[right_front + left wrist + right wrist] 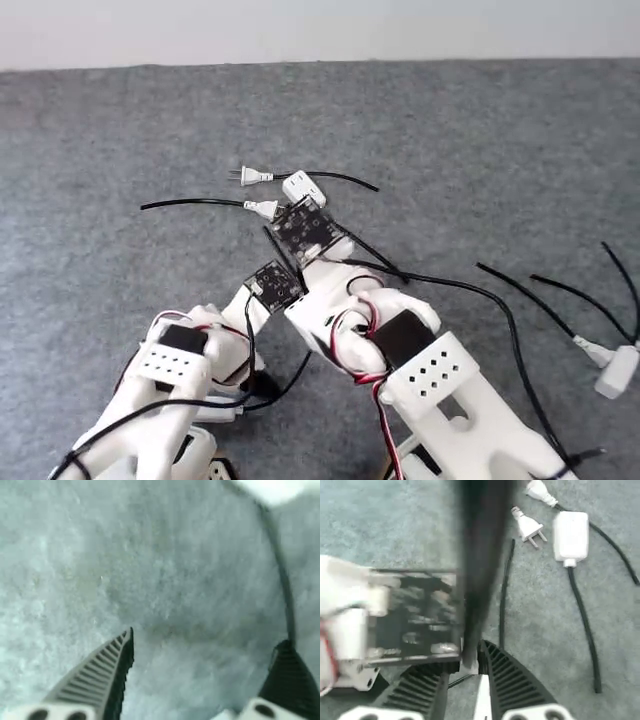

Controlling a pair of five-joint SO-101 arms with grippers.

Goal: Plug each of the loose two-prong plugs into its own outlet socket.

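Observation:
Two white two-prong plugs [255, 177] [263, 208] lie loose on the grey carpet beside a white outlet socket [303, 187]. The right wrist view shows the same plugs [530, 527] [540, 492] and socket [570, 535] ahead. My right gripper [475, 652] is shut on what looks like a black cable [480, 555], which rises close to the camera. My left gripper [207, 637] is open over bare carpet, with a black cable [280, 570] running past one finger [290, 680]. A third plug [590, 350] and a second socket [620, 370] lie at the far right.
Several black cables [500, 300] trail across the carpet between the arms and the right edge. The left arm's wrist board [415, 615] sits close beside my right gripper. Open carpet [480, 150] stretches behind and to the left of the plugs.

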